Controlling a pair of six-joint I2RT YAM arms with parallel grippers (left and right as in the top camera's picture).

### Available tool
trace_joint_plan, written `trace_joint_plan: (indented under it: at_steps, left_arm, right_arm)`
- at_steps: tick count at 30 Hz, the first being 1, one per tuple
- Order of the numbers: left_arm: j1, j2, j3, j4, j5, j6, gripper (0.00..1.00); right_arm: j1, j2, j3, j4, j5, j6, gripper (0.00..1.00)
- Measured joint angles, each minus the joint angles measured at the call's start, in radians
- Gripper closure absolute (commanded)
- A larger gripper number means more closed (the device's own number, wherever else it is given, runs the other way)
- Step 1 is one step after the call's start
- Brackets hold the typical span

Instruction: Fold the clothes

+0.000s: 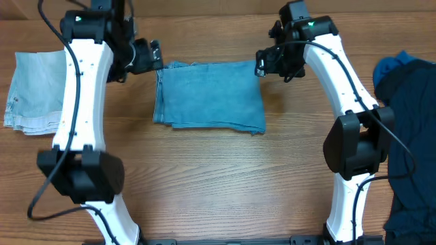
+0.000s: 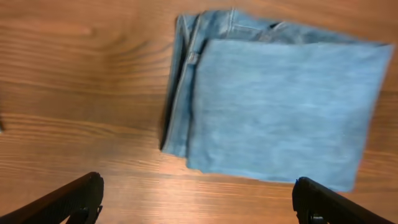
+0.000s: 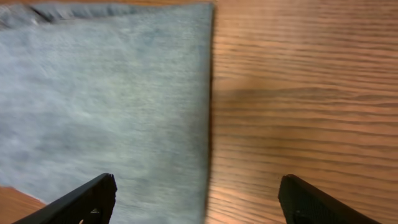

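— Black fingers [image 2: 74, 199] of the left gripper [image 2: 199, 198] sit in the wrist view's bottom corners, spread wide with nothing between them. What's on the table?

— Starting at 9 o'clock in the overhead view, a paler denim piece [image 1: 34, 92] lies folded flat, well apart from the rest. The left gripper hangs at the 10 o'clock corner of the jeans [image 1: 211, 95].

— How do the jeans lie?

— Folded into a rectangle, just toward 12 o'clock from the middle of the table [image 1: 218, 184], with layered edges on their 9 o'clock side.

— And the right gripper [image 1: 262, 62]?

— At the jeans' 2 o'clock corner, fingers [image 3: 87, 202] apart and holding nothing. The cloth's edge runs beneath them. At 3 o'clock sits a dark blue heap [image 1: 409, 136] of cloth.
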Motion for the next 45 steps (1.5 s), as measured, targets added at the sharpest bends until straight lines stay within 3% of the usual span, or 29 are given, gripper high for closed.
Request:
trace_joint_plan:
  at_steps: [4, 12, 19, 27, 31, 36, 37, 38, 40, 42, 44, 45]
  left_arm:
    - [0.046, 0.111, -0.148, 0.118, 0.116, 0.086, 0.0]
    - [0.044, 0.32, -0.174, 0.225, 0.163, 0.168, 0.0]
    - [0.029, 0.34, -0.172, 0.272, 0.212, 0.242, 0.0]
    - [0.011, 0.343, -0.172, 0.275, 0.229, 0.264, 0.02]
    - [0.01, 0.345, -0.172, 0.283, 0.232, 0.273, 0.23]
    - [-0.005, 0.356, -0.172, 0.298, 0.282, 0.279, 0.25]
    - [-0.01, 0.356, -0.172, 0.298, 0.284, 0.279, 0.34]
    - [-0.017, 0.356, -0.172, 0.298, 0.285, 0.279, 0.5]
    - [-0.031, 0.363, -0.174, 0.3, 0.29, 0.285, 0.64]
    - [-0.035, 0.371, -0.175, 0.3, 0.307, 0.29, 0.67]
    - [-0.035, 0.372, -0.175, 0.3, 0.32, 0.287, 0.82]
    - [-0.035, 0.372, -0.175, 0.299, 0.327, 0.29, 0.95]
  right_arm:
    - [0.006, 0.0, 0.0, -0.01, 0.003, -0.047, 0.09]
    - [0.007, 0.0, -0.087, 0.124, 0.005, -0.067, 0.07]
    - [0.007, 0.0, -0.174, 0.219, 0.0, -0.067, 0.07]
    - [0.008, 0.002, -0.189, 0.255, -0.142, -0.066, 0.07]
    - [0.023, 0.04, -0.189, 0.27, -0.172, -0.066, 0.07]
    - [0.056, 0.061, -0.19, 0.283, -0.18, -0.066, 0.07]
    - [0.056, 0.061, -0.19, 0.281, -0.18, -0.066, 0.07]
    - [0.056, 0.061, -0.19, 0.28, -0.18, -0.067, 0.07]
    - [0.056, 0.061, -0.19, 0.278, -0.181, -0.066, 0.07]
    - [0.056, 0.061, -0.19, 0.278, -0.183, -0.066, 0.07]
    - [0.056, 0.061, -0.19, 0.277, -0.188, -0.066, 0.08]
    - [0.055, 0.061, -0.19, 0.278, -0.192, -0.066, 0.08]
